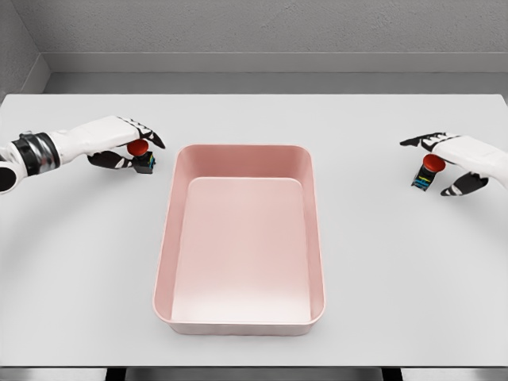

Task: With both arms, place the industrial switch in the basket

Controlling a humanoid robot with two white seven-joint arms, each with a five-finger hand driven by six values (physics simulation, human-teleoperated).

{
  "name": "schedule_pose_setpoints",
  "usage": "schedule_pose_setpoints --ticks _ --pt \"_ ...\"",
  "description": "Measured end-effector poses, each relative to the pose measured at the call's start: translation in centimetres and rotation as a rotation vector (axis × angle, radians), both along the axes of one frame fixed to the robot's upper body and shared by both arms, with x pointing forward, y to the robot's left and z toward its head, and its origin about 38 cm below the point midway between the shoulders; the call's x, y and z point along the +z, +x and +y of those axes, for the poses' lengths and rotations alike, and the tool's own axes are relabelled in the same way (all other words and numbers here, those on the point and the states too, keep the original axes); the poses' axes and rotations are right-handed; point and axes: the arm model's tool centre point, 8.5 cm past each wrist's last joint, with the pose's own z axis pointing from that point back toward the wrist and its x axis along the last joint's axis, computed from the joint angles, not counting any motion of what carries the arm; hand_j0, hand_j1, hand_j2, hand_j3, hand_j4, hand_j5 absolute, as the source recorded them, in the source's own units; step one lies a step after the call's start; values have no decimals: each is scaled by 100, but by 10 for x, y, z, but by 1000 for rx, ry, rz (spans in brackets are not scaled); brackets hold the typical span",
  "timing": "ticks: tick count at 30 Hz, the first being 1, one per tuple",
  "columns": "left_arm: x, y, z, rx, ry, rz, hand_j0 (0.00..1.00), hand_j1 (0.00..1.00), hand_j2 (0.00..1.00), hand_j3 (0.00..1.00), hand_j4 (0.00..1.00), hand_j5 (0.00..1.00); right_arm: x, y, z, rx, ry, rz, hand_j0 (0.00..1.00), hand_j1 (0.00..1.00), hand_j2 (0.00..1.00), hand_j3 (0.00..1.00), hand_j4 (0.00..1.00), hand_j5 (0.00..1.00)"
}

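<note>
A pink rectangular basket [316,230] lies in the middle of the white table, with nothing inside. Left of its far corner stands a small industrial switch [142,157] with a red button on a dark body. My left hand [131,147] curls over it, fingers above and thumb below, touching it. A second switch [427,173] of the same kind is at the right, tilted. My right hand [444,163] wraps around it, fingers over the red button and thumb to its lower right.
The table [79,278] is a plain white surface with a grey wall behind; its front edge runs along the bottom of the view.
</note>
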Motion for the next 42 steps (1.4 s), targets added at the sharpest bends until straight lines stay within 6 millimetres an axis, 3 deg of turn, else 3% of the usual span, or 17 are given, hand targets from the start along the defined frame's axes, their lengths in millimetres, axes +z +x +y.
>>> schedule_pose_setpoints --ticks 8,14,15,18,21,26,28,34,42 --pt "0 0 2 3 4 3 49 49 49 49 49 49 1 4 4 5 6 -3 100 100 100 100 100 100" --pt "2 0 2 0 8 2 48 48 48 48 48 48 -1 9 9 13 2 8 100 100 100 100 100 100" --pt "2 0 2 -1 8 2 48 48 48 48 48 48 -3 9 9 14 0 13 97 97 97 97 97 97" --pt "6 2 1 -2 6 -5 48 48 48 48 48 48 -4 10 10 15 -34 17 74 74 74 74 74 74" --pt "12 3 2 -1 6 -16 48 48 48 48 48 48 -7 10 10 17 -50 23 62 62 62 62 62 62" --pt "21 4 11 11 14 -32 48 48 48 48 48 48 -8 10 10 18 -57 25 61 61 61 61 61 61" --pt "28 5 16 18 15 -42 48 48 48 48 48 48 -7 10 10 18 -56 23 50 50 50 50 50 50" --pt "40 1 22 12 12 -62 48 48 48 48 48 48 -5 10 10 19 -48 20 46 46 46 46 46 46" --pt "59 -7 4 -57 -23 -99 48 48 48 48 48 48 -1 10 9 20 -48 11 46 46 46 46 46 46"
